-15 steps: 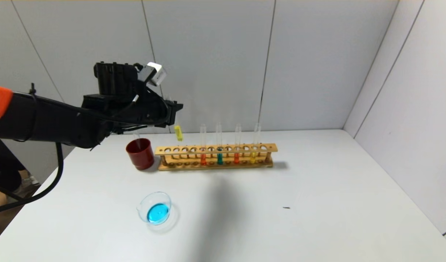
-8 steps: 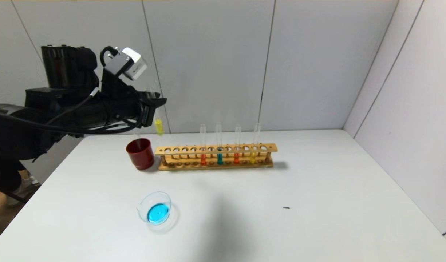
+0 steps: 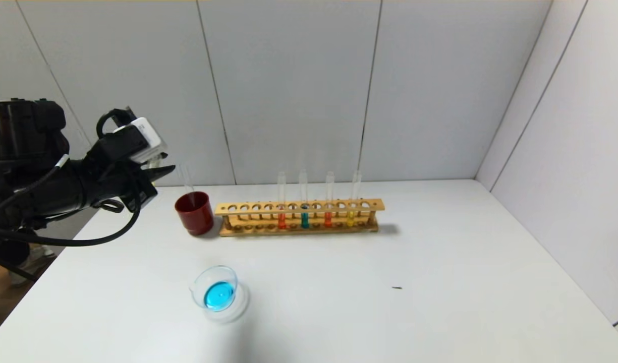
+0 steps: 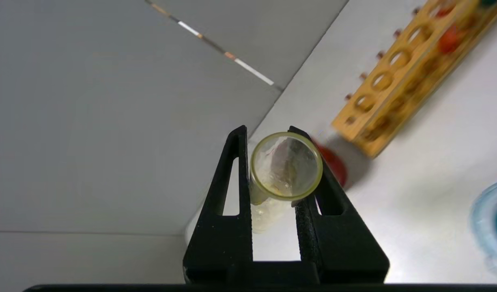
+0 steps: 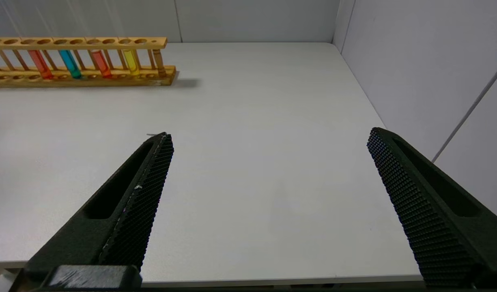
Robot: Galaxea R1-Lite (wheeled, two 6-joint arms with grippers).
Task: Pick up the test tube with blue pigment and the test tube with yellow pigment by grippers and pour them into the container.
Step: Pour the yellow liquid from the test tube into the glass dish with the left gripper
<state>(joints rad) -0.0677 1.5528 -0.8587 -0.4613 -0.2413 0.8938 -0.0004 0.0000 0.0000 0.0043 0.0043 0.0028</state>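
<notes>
My left gripper (image 3: 162,172) hangs above the table's far left edge, left of the dark red cup (image 3: 194,214). In the left wrist view the left gripper (image 4: 267,129) is shut on the test tube with yellow pigment (image 4: 286,166), seen mouth-on with a yellowish rim. That tube is mostly hidden behind the gripper in the head view. The test tube with blue pigment (image 3: 304,219) stands in the wooden rack (image 3: 298,206). The container (image 3: 215,291), a clear glass dish, holds blue liquid at the front left. My right gripper (image 5: 270,134) is open and empty over the table's near right.
The rack also holds two orange-red tubes (image 3: 281,220) and another yellow tube (image 3: 350,217). A clear empty tube (image 3: 186,179) leans in the red cup. White walls close the back and right. A small dark speck (image 3: 397,288) lies on the table.
My left arm has swung left with the yellow tube, from above the rack's left end to left of the red cup. The tube's yellow liquid no longer shows in the head view.
</notes>
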